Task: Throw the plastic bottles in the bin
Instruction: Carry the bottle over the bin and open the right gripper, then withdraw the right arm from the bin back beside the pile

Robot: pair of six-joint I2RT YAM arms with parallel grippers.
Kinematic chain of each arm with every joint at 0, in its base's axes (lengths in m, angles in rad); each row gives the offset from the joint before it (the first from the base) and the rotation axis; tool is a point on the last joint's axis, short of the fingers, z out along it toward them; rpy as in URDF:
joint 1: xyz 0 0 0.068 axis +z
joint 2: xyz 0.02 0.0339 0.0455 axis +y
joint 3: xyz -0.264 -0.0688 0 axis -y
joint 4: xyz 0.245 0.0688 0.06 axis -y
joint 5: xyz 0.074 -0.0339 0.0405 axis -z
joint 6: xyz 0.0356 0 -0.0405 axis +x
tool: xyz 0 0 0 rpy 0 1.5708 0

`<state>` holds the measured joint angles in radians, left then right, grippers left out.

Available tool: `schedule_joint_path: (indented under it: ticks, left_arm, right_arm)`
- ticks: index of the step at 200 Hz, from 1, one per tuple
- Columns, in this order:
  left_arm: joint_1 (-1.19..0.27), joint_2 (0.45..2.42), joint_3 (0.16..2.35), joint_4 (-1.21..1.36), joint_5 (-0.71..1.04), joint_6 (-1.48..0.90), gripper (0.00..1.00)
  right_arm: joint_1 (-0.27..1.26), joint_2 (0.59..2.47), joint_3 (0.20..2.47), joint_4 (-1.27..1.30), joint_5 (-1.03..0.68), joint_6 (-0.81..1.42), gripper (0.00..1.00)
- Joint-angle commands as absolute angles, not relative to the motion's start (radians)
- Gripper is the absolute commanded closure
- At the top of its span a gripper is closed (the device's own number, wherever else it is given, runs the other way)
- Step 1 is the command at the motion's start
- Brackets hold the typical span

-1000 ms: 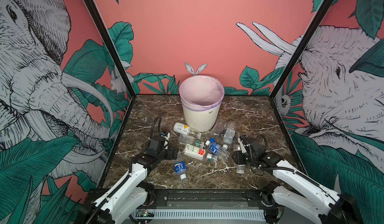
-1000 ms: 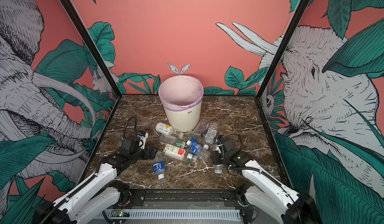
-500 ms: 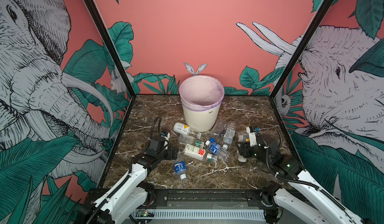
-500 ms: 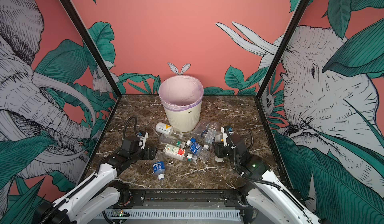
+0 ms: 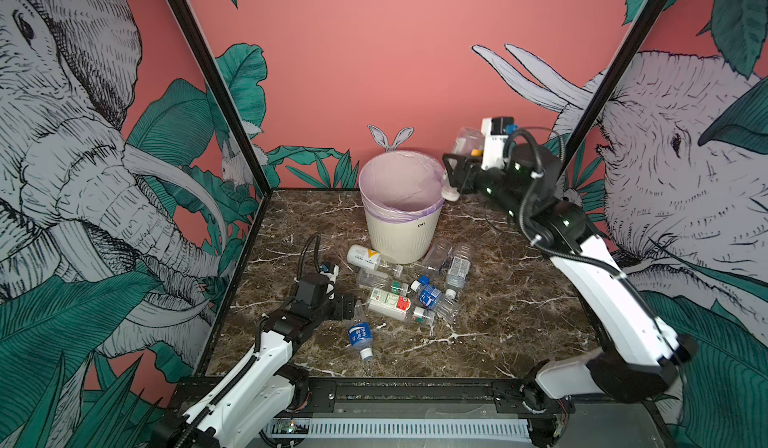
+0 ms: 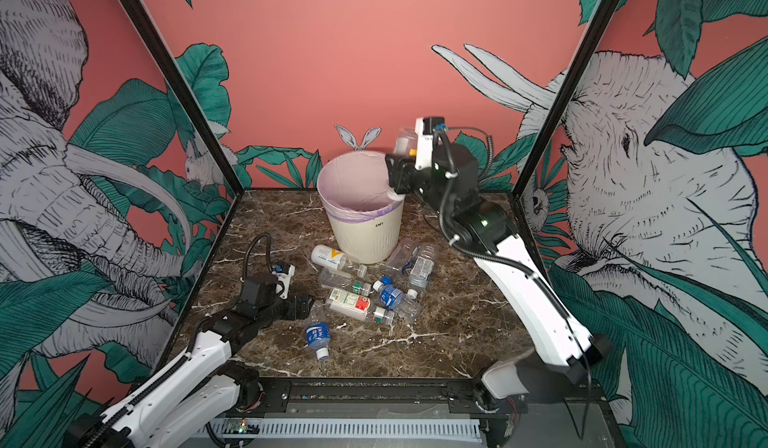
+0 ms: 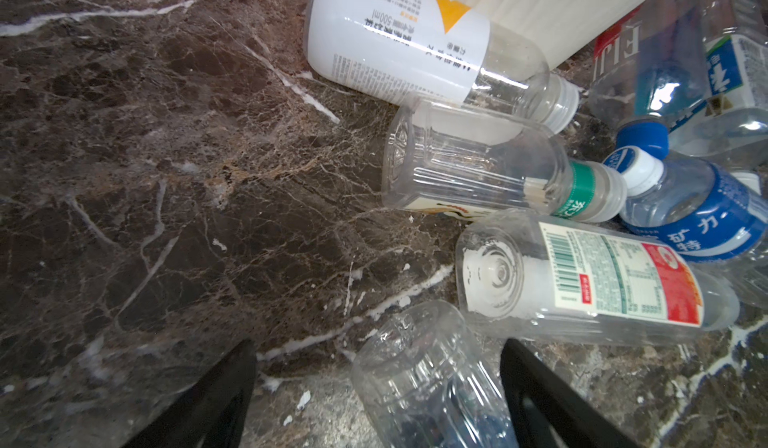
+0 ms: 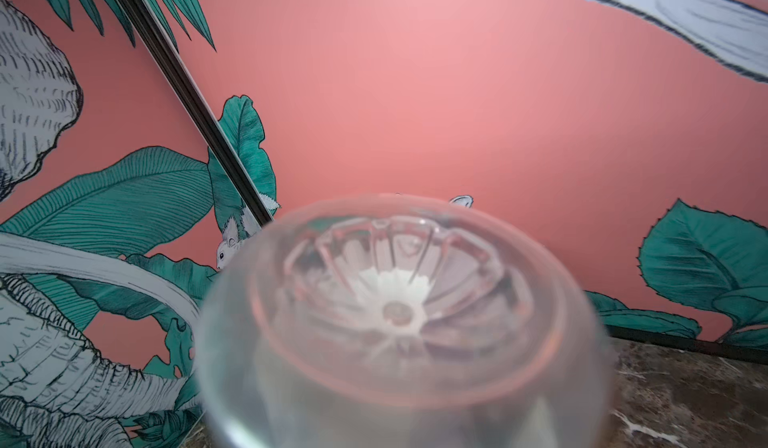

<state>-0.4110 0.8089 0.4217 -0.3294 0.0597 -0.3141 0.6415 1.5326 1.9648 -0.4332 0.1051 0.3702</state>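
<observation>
The bin (image 5: 401, 234) (image 6: 365, 234), cream with a lilac liner, stands at the back middle. My right gripper (image 5: 455, 172) (image 6: 397, 174) is raised beside its right rim, shut on a clear bottle (image 5: 466, 142) (image 6: 404, 143) held cap down. The bottle's base (image 8: 399, 313) fills the right wrist view and hides the jaws. Several plastic bottles lie in front of the bin: a white one with a yellow mark (image 5: 365, 256), a red-green labelled one (image 5: 390, 302) (image 7: 602, 275), and blue-labelled ones (image 5: 430, 296) (image 5: 359, 334). My left gripper (image 5: 349, 304) (image 7: 376, 346) rests low and open, with a clear bottle end (image 7: 419, 367) between its fingers, ungripped.
Two more clear bottles (image 5: 457, 267) lie right of the bin's foot. Painted walls and black corner posts (image 5: 216, 93) close the marble table (image 5: 519, 300) on three sides. A black rail (image 5: 415, 383) runs along the front edge.
My right arm has risen from the table with the clear bottle and swung back to the bin's right rim. The left arm has not moved.
</observation>
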Motion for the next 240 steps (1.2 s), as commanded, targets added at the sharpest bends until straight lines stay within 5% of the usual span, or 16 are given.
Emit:
schedule_joint_path:
  ticks: [1, 6, 35, 53, 91, 240]
  left_arm:
    - [-0.41, 0.798, 0.407, -0.326, 0.051, -0.31, 0.07]
    - [-0.411, 0.797, 0.406, -0.324, 0.052, -0.31, 0.07]
    - [-0.41, 0.788, 0.404, -0.327, 0.051, -0.312, 0.07]
    - [-0.41, 0.77, 0.399, -0.328, 0.051, -0.314, 0.07]
    - [-0.41, 0.727, 0.385, -0.327, 0.045, -0.316, 0.07]
    - [-0.414, 0.671, 0.407, -0.384, 0.082, -0.423, 0.06]
  right_arm:
    - [0.642, 1.792, 2.247, -0.527, 0.116, 0.367, 0.11]
    - [0.641, 1.848, 2.319, -0.555, 0.126, 0.367, 0.01]
    - [0.623, 2.107, 2.747, -0.695, 0.1, 0.348, 0.01]
    - [0.627, 2.123, 2.827, -0.719, 0.105, 0.332, 0.01]
    - [0.634, 1.853, 2.371, -0.515, 0.12, 0.288, 0.01]
    - [0.634, 1.12, 1.324, -0.374, 0.139, 0.321, 0.01]
